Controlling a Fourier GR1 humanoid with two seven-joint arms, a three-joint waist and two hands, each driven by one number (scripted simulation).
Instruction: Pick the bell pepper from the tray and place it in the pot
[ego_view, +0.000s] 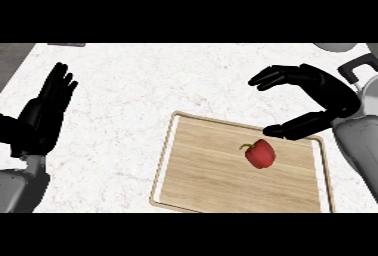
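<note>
Red bell pepper (260, 154) lies on the wooden tray (214, 175), right of tray centre, stem toward the far-left. My right hand (317, 97) hovers above the tray's far-right corner, fingers (269, 77) spread wide, thumb just beside the pepper (contact unclear). My left hand (46, 112) hovers straight-fingered, well left of the tray, over the white counter (148, 85).

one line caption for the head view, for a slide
Open right hand above the wooden tray's far edge near a red bell pepper; left hand hovers open.
</note>
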